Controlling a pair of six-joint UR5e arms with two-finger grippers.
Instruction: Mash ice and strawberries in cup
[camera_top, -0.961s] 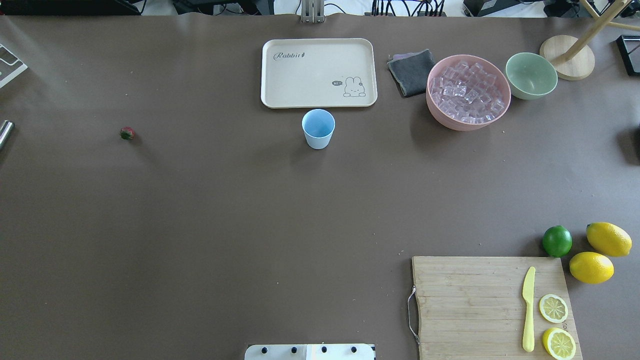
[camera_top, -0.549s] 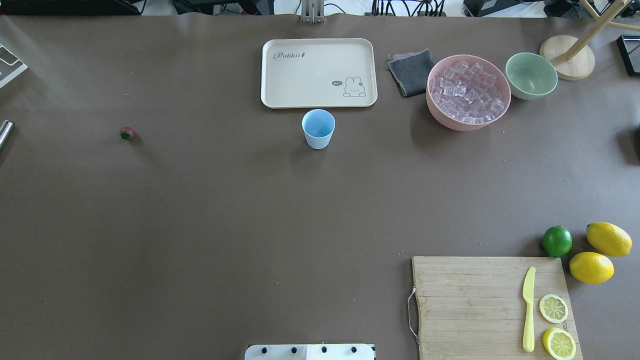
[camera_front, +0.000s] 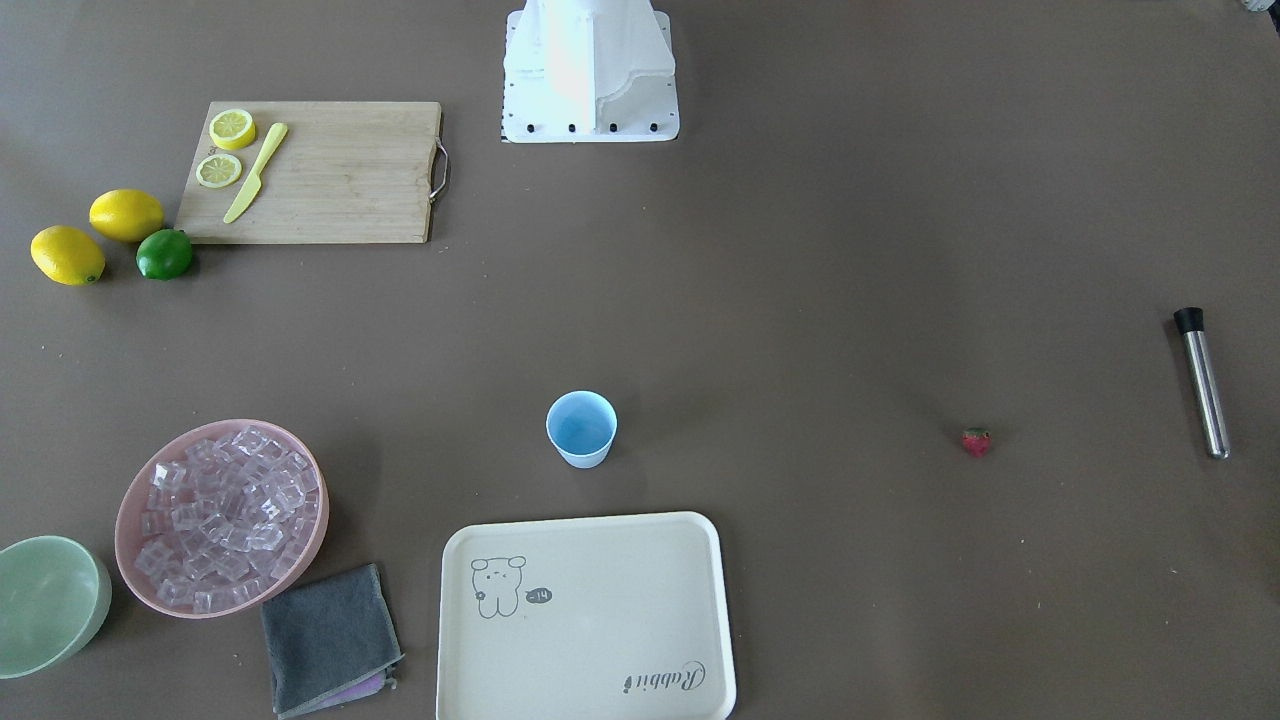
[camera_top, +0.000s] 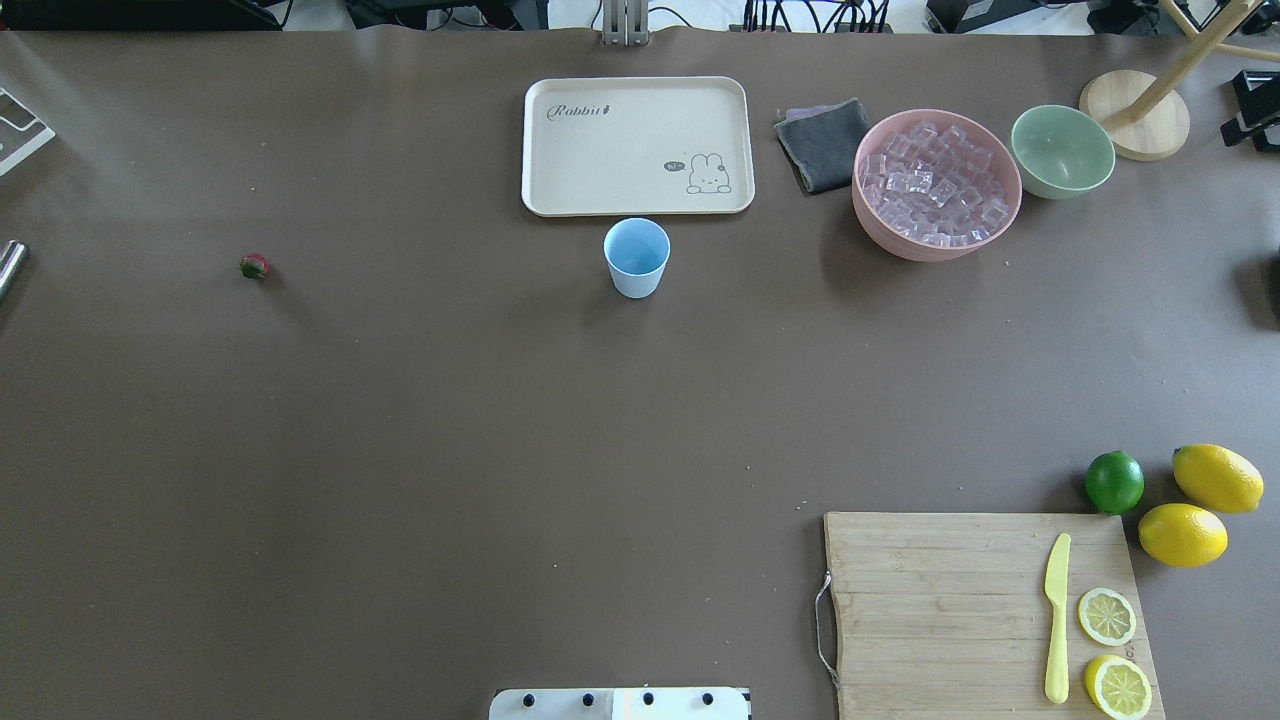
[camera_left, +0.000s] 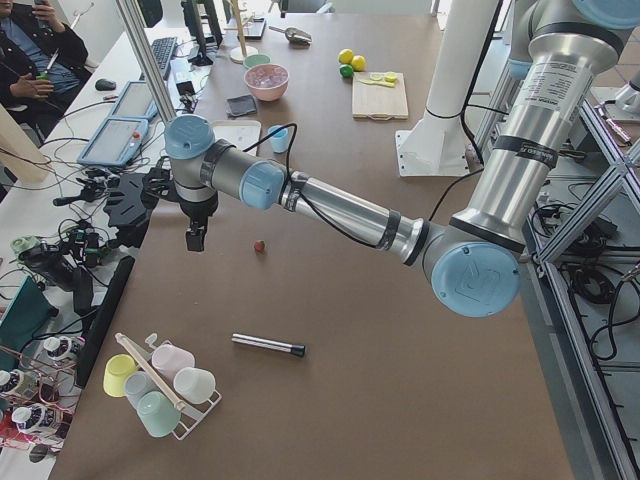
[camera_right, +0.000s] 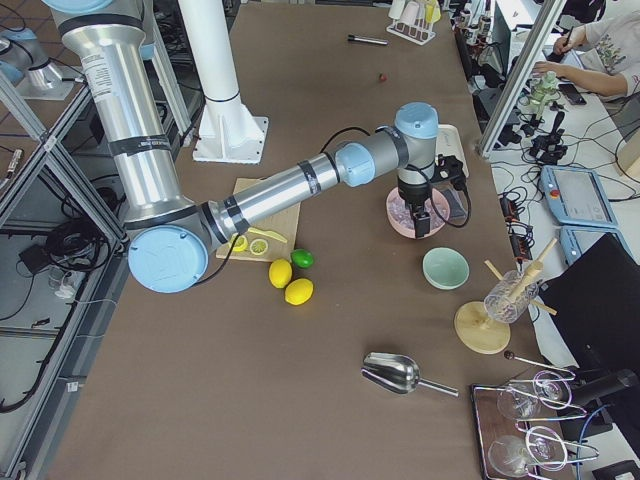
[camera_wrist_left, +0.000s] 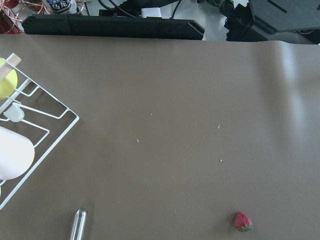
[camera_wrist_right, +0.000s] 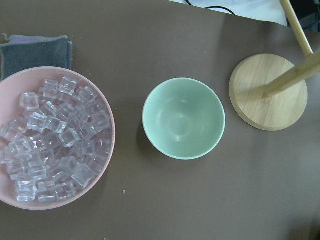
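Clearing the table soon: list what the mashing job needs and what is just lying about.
Job: cup, ice in the pink bowl, strawberry, metal rod (probably the masher).

Lying about: tray, grey cloth, green bowl, cutting board, knife, lemons, lemon slices, lime.

Ice (camera_top: 935, 185) glassy, clear; cup (camera_top: 636, 257) matt plastic; cutting board (camera_top: 980, 610) bare wood; cloth (camera_top: 824, 143) grey fabric.

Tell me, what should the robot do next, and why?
Probably move the left gripper over the strawberry and lower toward it. The cup looks empty, the strawberry lies on the table far from the cup, and that gripper hangs nearest the strawberry.
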